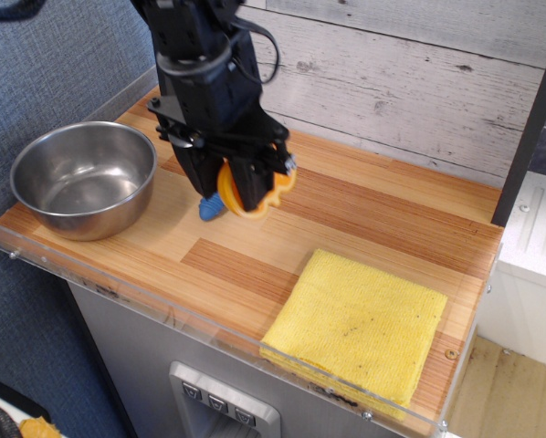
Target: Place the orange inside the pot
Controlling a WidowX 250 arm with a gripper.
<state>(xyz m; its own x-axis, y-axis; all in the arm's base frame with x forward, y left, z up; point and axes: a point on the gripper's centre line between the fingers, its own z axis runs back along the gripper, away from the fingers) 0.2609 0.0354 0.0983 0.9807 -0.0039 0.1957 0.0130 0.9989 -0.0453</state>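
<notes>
My black gripper point(239, 193) is shut on the orange point(246, 193), a small bright orange toy half with a paler rim, and holds it in the air above the wooden tabletop. The pot point(83, 179), a round shiny steel bowl with nothing in it, stands at the left front corner of the table. The gripper with the orange is to the right of the pot, the orange about half a pot width from its rim.
A square yellow cloth point(359, 324) lies at the front right. A fork with a blue handle point(208, 209) lies under the gripper, mostly hidden by it. A clear plastic lip point(163, 306) runs along the table's front edge. A plank wall stands behind.
</notes>
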